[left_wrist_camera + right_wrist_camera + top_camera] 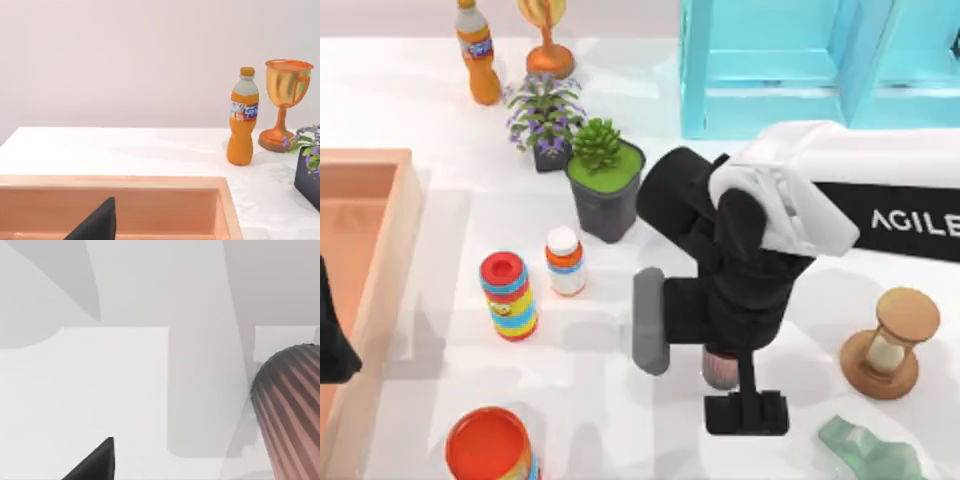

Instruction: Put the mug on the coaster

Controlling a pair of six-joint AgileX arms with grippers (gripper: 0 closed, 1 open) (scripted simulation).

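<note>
Though the right arm's dark wrist hides most of it, the small brown cup with finely ribbed sides, the mug (720, 370), sits tucked right against the black right end effector (747, 405), under the wrist. In the right wrist view its ribbed wall (292, 410) looms very close above the white worktop (440, 250). I cannot tell how far the end effector is open, whether it has hold of the mug, or whether the mug is standing or lifted.

To my eye the mug should be light and stiff. The ribs offer some bite, and with no handle showing, a squeeze across the sides, fairly high where the taper is widest, looks the safest hold. It could tip if pinched off-centre.

Just beyond the mug, the flat grey rounded piece is part of the right arm's own wrist; I cannot make out the coaster.

The right arm reaches in low over the worktop, its white-shelled forearm folded back and the wrist bent downward.

Farther off stand a wooden hourglass (892, 342) and a striped can with a red lid (507, 296). Well away, the left end effector (332, 355) is parked over a peach-coloured tray (405, 200); its opening I cannot tell either.
</note>
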